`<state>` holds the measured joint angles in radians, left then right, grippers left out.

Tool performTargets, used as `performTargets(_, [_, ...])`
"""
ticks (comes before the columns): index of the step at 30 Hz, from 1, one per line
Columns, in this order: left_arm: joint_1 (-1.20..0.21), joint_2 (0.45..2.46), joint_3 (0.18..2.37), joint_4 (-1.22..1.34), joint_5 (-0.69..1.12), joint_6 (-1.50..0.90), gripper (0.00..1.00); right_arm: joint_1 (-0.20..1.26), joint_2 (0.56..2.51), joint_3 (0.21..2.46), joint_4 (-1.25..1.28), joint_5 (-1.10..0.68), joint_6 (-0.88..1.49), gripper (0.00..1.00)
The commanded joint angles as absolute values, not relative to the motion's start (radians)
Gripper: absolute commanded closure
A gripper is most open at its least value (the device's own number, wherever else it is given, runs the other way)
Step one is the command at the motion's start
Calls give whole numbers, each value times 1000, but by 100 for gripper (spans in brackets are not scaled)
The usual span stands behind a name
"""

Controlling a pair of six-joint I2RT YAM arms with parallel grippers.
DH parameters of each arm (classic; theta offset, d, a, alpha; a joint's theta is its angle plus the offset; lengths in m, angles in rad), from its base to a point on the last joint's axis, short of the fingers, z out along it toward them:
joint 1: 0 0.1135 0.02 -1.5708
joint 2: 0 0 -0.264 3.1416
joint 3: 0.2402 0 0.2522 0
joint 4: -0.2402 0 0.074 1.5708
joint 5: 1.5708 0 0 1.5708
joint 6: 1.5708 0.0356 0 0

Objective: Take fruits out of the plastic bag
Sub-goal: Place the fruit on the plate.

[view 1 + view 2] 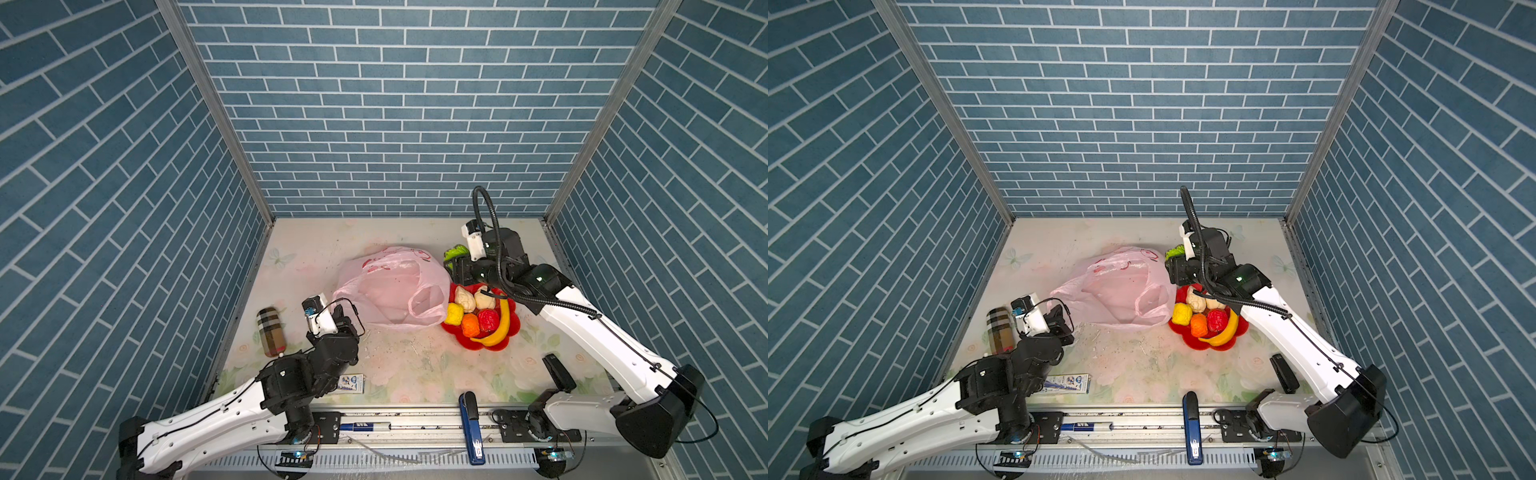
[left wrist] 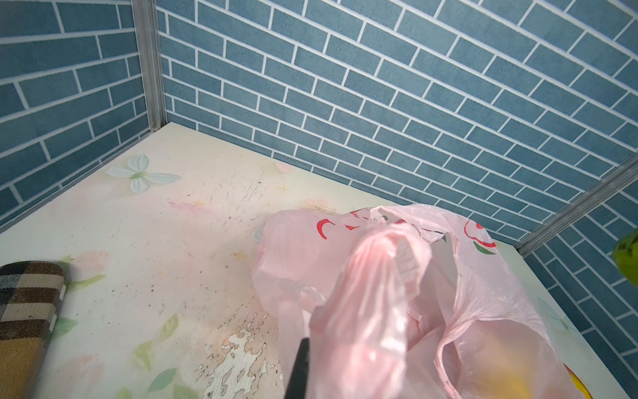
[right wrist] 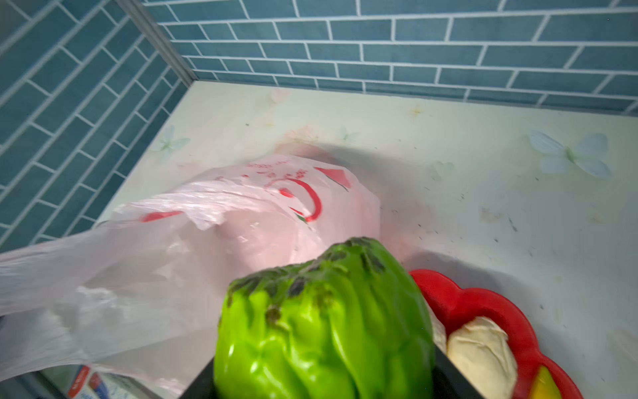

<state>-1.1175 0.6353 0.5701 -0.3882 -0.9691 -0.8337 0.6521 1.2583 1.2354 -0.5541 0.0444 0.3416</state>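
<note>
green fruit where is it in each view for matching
In a top view: green fruit right of the pink bag, beyond the red plate.
In a top view: the fruit, same place.
Left wrist: a green sliver at the frame's edge, past the bag.
Right wrist: close up in the foreground, between bag and plate.
Shared landmark: the pink bag, in all four.

Ahead of left fingers (image 2: 300,362): bag (image 1: 386,286).
Left of left fingers: case (image 1: 272,332), apart.
Between right fingers (image 3: 455,376): green fruit (image 3: 324,321).
Beside right fingers: crowded plate (image 1: 513,328).
Beyond both: bare tabletop (image 1: 332,237).
</note>
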Motion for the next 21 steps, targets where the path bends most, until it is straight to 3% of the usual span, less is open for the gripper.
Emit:
performTargets(1, [-1120, 667, 607, -422, -963, -831, 100, 627, 1205, 1132, -613, 124, 371, 60])
performTargets(21, [-1120, 710, 626, -408, -920, -826, 100, 565, 1211, 863, -556, 148, 459, 59])
